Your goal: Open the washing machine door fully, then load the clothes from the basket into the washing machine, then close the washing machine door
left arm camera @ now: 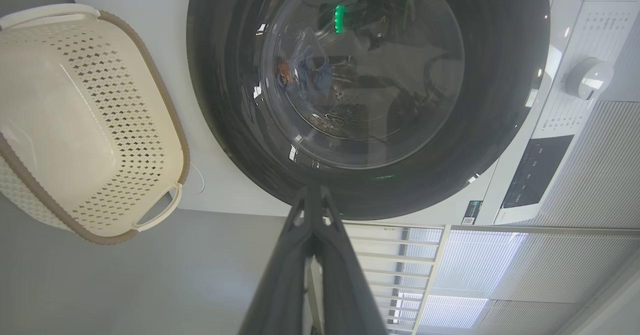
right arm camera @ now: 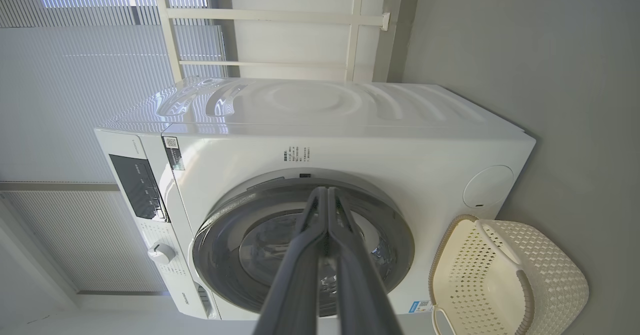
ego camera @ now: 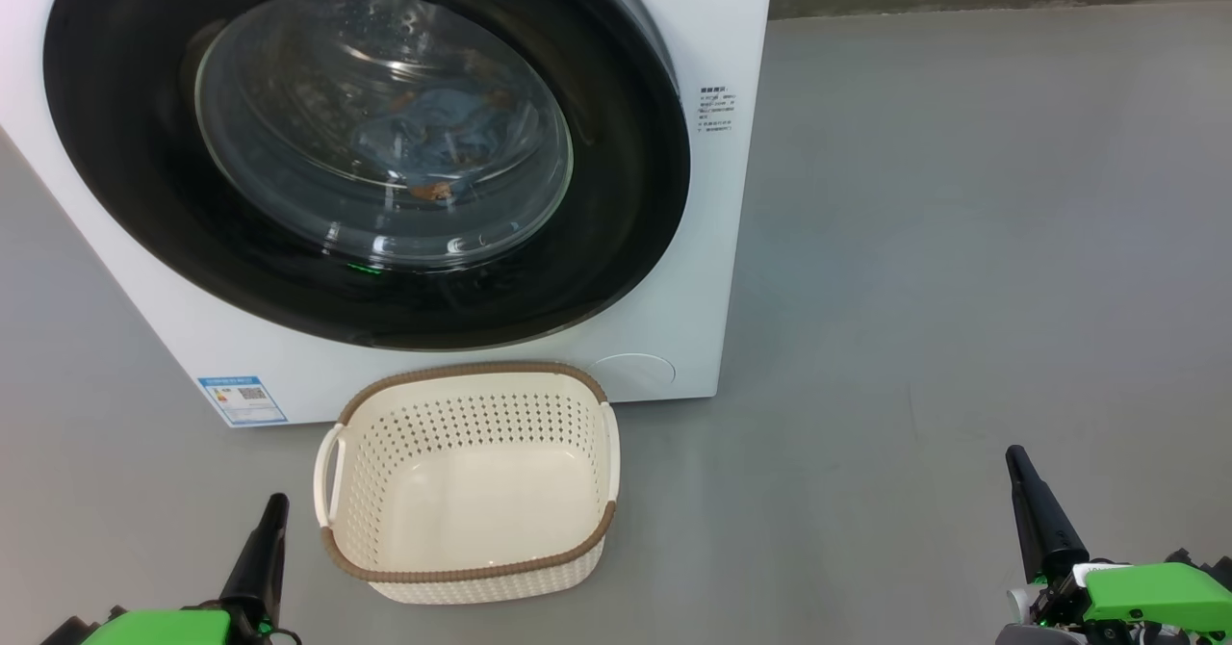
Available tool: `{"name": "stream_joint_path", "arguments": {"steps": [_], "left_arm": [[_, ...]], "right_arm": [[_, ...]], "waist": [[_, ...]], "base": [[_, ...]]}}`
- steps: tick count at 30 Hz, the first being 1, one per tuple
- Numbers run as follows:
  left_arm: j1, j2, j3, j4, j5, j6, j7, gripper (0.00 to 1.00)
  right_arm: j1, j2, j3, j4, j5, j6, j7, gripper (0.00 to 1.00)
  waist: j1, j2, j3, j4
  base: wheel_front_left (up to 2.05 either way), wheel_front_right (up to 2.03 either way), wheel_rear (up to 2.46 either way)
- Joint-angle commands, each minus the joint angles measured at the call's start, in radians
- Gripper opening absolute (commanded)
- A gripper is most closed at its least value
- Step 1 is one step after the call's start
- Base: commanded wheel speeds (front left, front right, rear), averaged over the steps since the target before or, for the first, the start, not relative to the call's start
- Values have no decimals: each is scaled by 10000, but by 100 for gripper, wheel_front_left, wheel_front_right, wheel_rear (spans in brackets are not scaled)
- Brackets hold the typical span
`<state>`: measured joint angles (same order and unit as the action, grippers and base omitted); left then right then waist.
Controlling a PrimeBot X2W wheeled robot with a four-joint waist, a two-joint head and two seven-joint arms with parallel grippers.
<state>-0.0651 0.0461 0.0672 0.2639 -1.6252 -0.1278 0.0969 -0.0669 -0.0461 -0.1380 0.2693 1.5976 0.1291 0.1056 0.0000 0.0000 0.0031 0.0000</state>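
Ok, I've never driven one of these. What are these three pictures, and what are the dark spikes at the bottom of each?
The wide picture comes from a camera on the robot's head, looking down at the floor. The dark spikes in its bottom corners are the robot's own left gripper and right gripper. Each is a pair of long fingers pressed shut, holding nothing. The other two pictures come from a camera on each wrist, looking along that arm's fingers, so the room looks tilted in them. Ahead stands the washing machine with the washing machine door closed. The clothes show through its glass, inside the drum. The basket sits empty on the floor in front of it.
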Motion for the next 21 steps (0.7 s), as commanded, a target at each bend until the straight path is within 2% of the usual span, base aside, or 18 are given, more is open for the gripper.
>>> {"name": "stream_joint_path", "arguments": {"steps": [1,21], "left_arm": [[-417,139,335,-192,58,-29,58,0],[-420,116,368,-191,85,-29,85,0]], "right_arm": [[-411,-41,240,-246,109,16,78,0],[-410,-41,241,-246,110,16,77,0]], "waist": [[0,0,0,1],[0,0,0,0]], "base": [[0,0,0],[0,0,0]]}}
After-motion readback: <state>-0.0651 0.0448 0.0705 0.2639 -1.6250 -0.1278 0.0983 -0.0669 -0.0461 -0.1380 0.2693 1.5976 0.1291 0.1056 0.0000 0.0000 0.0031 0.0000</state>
